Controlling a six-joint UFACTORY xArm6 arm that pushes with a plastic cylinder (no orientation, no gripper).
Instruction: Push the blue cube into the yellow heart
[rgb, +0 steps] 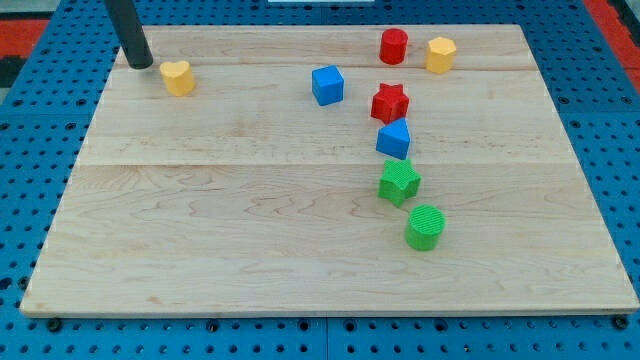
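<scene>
The blue cube sits on the wooden board near the view's top, a little right of centre. The yellow heart lies at the top left, well apart from the cube. My tip rests on the board just left of the yellow heart, a small gap from it, and far left of the blue cube.
A red cylinder and a yellow hexagonal block stand at the top right. Below them run a red star, a second blue block, a green star and a green cylinder. The board's edge borders blue pegboard.
</scene>
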